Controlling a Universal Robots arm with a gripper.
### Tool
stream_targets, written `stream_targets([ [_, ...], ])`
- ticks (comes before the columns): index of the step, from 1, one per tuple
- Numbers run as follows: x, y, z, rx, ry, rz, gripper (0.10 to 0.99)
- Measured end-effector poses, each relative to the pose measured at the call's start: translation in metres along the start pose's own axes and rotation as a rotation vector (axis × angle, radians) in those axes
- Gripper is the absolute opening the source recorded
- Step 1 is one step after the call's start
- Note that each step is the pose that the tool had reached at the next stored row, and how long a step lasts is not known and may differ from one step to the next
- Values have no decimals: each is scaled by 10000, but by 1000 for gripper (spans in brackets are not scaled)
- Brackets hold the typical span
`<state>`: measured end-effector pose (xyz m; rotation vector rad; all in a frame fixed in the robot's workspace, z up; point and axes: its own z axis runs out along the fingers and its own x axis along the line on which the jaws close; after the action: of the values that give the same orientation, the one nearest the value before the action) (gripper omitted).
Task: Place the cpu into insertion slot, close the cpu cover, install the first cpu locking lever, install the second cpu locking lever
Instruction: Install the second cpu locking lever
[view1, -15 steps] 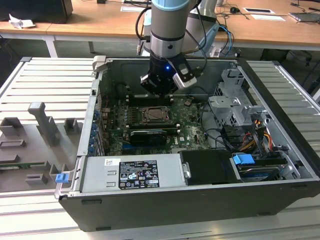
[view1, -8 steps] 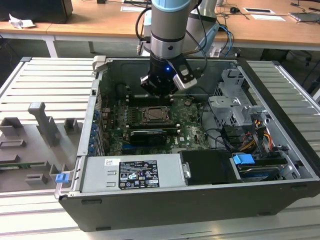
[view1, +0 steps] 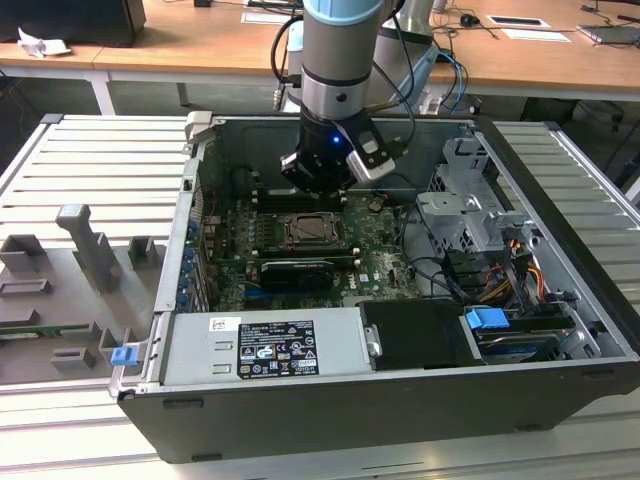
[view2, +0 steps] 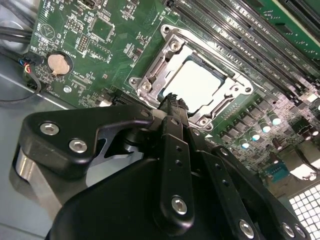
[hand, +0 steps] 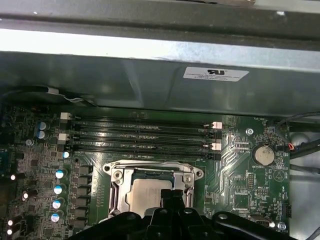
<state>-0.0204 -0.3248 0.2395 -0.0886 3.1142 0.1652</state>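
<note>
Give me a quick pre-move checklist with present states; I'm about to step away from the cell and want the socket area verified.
1. cpu seated in the insertion slot: ok, its pale top lies flat inside.
2. cpu cover down over the chip: ok, the frame surrounds it in both wrist views.
3. Locking levers latched: cannot tell.
4. gripper empty: ok, it hovers at the cover's edge, fingertips together.
5. Gripper clear of the memory slots: ok.
</note>
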Motion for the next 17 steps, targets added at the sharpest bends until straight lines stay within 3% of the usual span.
stream_targets([
  [17,5,-102,-11,0,1,-1,106],
])
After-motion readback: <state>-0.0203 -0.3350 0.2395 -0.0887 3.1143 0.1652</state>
